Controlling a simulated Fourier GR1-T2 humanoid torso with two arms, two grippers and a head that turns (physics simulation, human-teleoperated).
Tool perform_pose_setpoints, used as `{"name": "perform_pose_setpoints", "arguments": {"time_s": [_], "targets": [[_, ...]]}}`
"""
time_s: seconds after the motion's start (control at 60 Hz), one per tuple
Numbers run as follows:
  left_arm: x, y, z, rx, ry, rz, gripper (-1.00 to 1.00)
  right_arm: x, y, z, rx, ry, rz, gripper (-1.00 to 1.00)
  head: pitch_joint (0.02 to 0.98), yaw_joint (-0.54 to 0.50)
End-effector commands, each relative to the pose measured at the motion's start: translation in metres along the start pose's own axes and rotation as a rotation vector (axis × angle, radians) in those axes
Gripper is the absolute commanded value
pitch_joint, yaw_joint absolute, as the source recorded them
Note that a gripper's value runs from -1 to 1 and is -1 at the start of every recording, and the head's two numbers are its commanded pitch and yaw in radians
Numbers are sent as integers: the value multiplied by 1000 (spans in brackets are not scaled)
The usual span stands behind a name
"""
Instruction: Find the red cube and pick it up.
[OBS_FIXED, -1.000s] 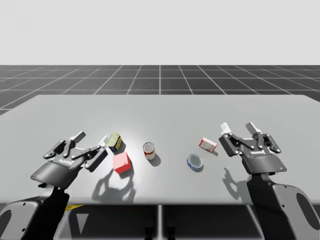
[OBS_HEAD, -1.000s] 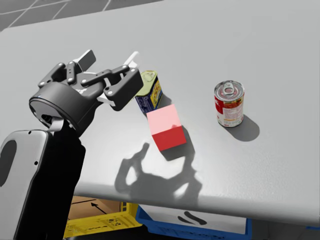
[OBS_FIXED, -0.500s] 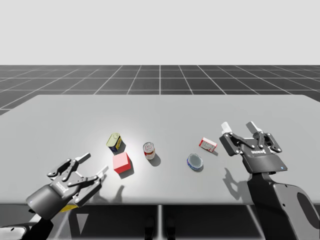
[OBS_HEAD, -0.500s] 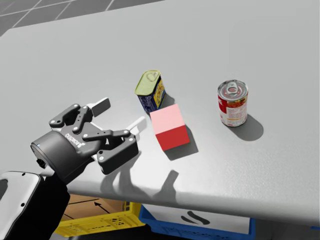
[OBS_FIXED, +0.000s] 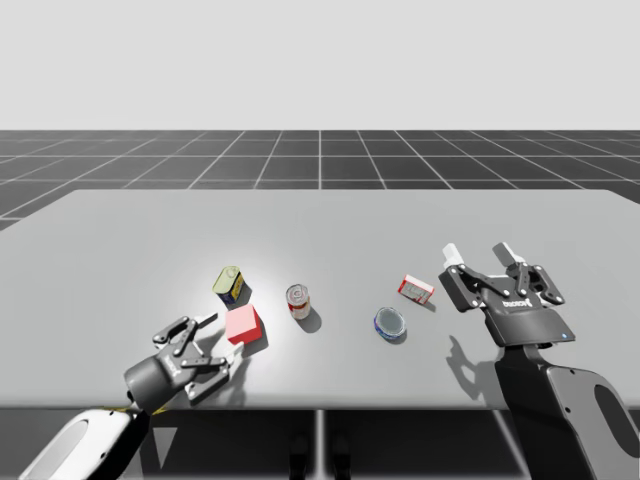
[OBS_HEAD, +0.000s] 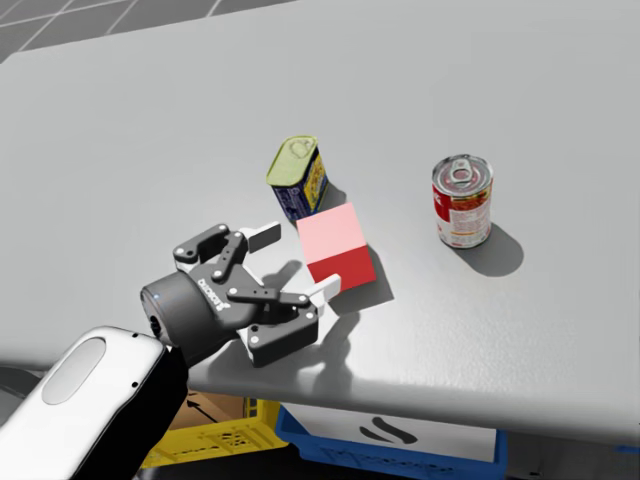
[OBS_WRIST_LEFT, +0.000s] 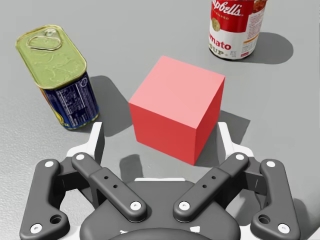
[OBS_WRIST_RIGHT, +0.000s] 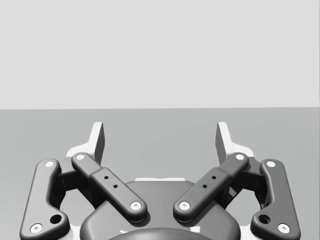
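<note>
The red cube (OBS_FIXED: 243, 324) (OBS_HEAD: 336, 248) rests on the grey table (OBS_FIXED: 330, 225) close to its front edge. My left gripper (OBS_FIXED: 220, 337) (OBS_HEAD: 295, 262) lies low over the table just in front of the cube and is open. In the left wrist view the red cube (OBS_WRIST_LEFT: 177, 107) stands straight ahead of my left gripper (OBS_WRIST_LEFT: 159, 137), its near corner reaching in between the white fingertips (OBS_WRIST_LEFT: 95, 137); I see no firm contact. My right gripper (OBS_FIXED: 480, 250) (OBS_WRIST_RIGHT: 160, 134) hovers open at the right of the table with nothing between its fingers.
A blue tin with a yellow-green lid (OBS_FIXED: 231, 284) (OBS_HEAD: 298, 178) (OBS_WRIST_LEFT: 57, 77) stands just behind the cube. A red and white can (OBS_FIXED: 299, 301) (OBS_HEAD: 462, 200) (OBS_WRIST_LEFT: 237, 27) stands to its right. Further right lie a round blue tin (OBS_FIXED: 390, 322) and a small red and white box (OBS_FIXED: 416, 289).
My left arm dropped from beside the blue tin toward the table's front edge, then pushed forward, bringing its open gripper up to the cube. The right arm stayed put.
</note>
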Motion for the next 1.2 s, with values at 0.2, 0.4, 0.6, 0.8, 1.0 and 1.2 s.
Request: {"name": "perform_pose_setpoints", "arguments": {"time_s": [0.2, 0.4, 0.6, 0.8, 1.0, 1.2], "targets": [[-6, 4, -32, -30, 25, -53, -1000, 1, -1, 1, 0, -4, 4, -1000, 916, 329], [-7, 4, -45, -73, 41, -66, -1000, 2, -1, 2, 1, -6, 4, -1000, 913, 322], [-15, 0, -50, -116, 73, -55, -1000, 3, -1, 1, 0, -9, 5, -1000, 911, 315], [-22, -7, -44, -191, 80, -107, 1000, 3, -1, 1, -2, -8, 4, -1000, 887, 315], [-26, -12, -42, -225, 89, -143, 1000, 2, -2, 1, -9, 0, 8, -1000, 806, 315], [-25, -11, -40, -225, 81, -148, 1000, 2, -3, 1, -13, 1, 7, -1000, 654, 326]]}}
